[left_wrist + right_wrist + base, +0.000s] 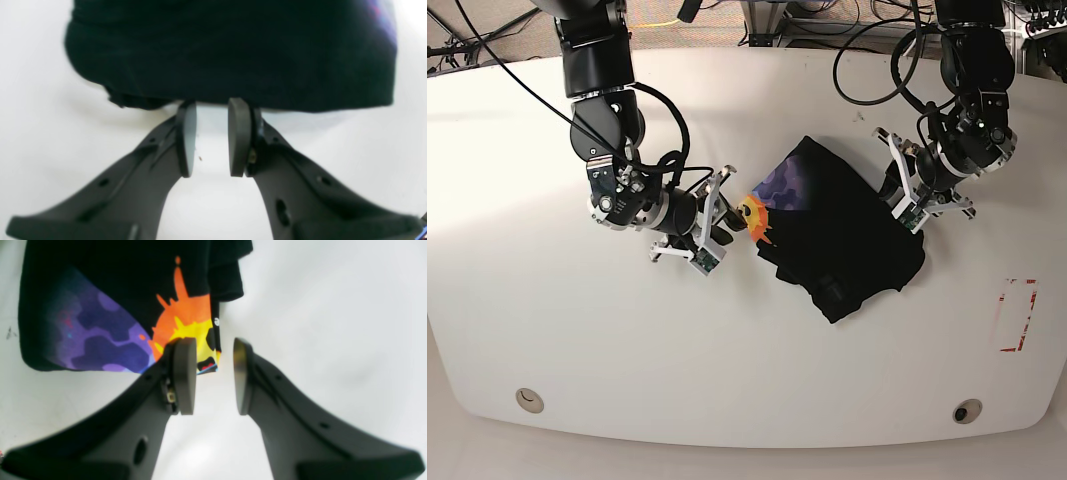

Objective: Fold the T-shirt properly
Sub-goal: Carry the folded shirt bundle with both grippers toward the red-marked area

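The black T-shirt (842,235) lies as a compact folded bundle in the middle of the white table (577,330). Its orange, yellow and purple print (767,200) faces up at the bundle's left end. The right gripper (730,215) is open beside that end. In the right wrist view its fingertips (185,350) straddle the printed corner (186,320) of the T-shirt (100,333), and nothing is gripped. The left gripper (895,190) is open at the bundle's opposite side. In the left wrist view the left gripper (212,110) has its tips at the edge of the plain black cloth (233,50).
A red-outlined rectangle (1017,315) is marked near the table's right edge. Two round fittings (527,400) (967,411) sit near the front edge. Cables (877,60) hang over the back of the table behind both arms.
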Robot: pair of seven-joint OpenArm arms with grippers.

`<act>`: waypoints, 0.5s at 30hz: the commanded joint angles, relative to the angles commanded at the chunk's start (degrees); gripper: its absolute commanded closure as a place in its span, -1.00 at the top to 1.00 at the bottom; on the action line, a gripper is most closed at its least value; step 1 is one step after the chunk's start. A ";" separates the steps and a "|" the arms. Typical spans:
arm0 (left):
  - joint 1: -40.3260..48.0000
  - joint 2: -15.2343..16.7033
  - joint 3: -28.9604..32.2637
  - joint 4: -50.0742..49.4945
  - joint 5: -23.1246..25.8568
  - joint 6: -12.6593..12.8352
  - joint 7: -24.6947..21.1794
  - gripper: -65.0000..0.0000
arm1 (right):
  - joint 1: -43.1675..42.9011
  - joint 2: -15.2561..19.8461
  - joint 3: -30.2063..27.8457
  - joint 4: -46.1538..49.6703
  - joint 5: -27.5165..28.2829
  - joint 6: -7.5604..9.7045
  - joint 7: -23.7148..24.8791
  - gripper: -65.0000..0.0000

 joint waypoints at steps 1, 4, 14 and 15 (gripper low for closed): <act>0.00 0.00 0.00 0.00 -0.09 0.00 0.00 -0.55 | 0.70 0.00 0.00 -0.97 0.00 0.00 0.44 -0.46; 0.09 0.00 0.00 0.09 -0.09 0.00 0.00 -0.55 | 1.58 0.00 0.00 -5.45 0.00 0.00 4.57 -0.46; 0.09 0.00 0.00 0.09 0.00 0.00 0.00 -0.55 | 3.60 0.09 -0.26 -16.09 0.00 0.00 13.36 -0.46; -0.09 0.09 0.00 0.09 -0.09 0.00 0.00 -0.55 | 3.34 0.09 -0.44 -16.09 0.00 0.00 13.27 -0.46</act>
